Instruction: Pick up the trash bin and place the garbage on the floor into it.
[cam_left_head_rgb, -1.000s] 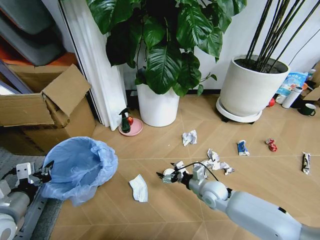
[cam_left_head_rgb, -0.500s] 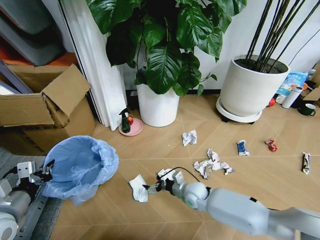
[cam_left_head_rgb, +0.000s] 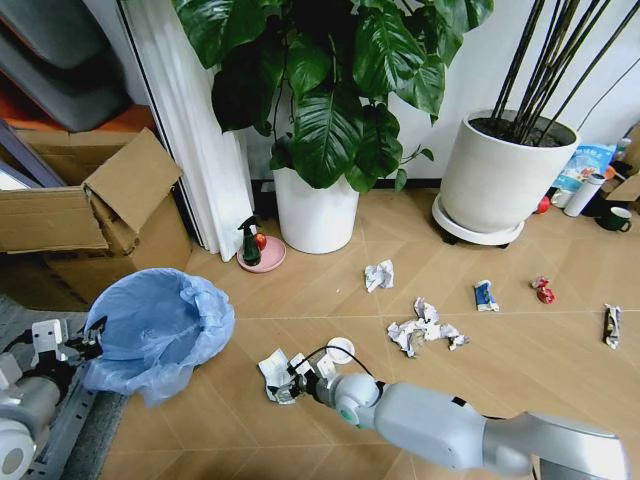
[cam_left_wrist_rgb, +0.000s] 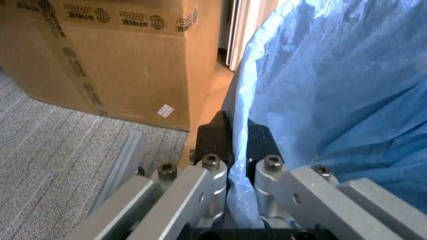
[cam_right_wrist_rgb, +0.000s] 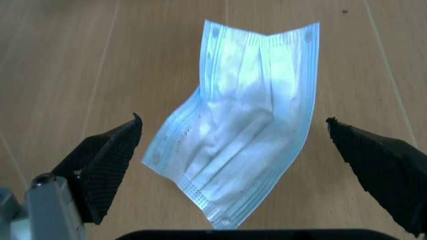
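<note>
Right claw (cam_right_wrist_rgb: 233, 165) hangs spread wide over the pale-blue face mask (cam_right_wrist_rgb: 240, 110) flat on the floor (cam_left_head_rgb: 330, 290): light, limp, best pinched mid-fold; left claw (cam_left_wrist_rgb: 237, 145) clenched on the trash bin (cam_left_head_rgb: 155, 325) liner

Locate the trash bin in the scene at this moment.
In the head view, the trash bin sits low on the robot's left, held at its bag rim by the left gripper, just in front of the cardboard box.
</note>
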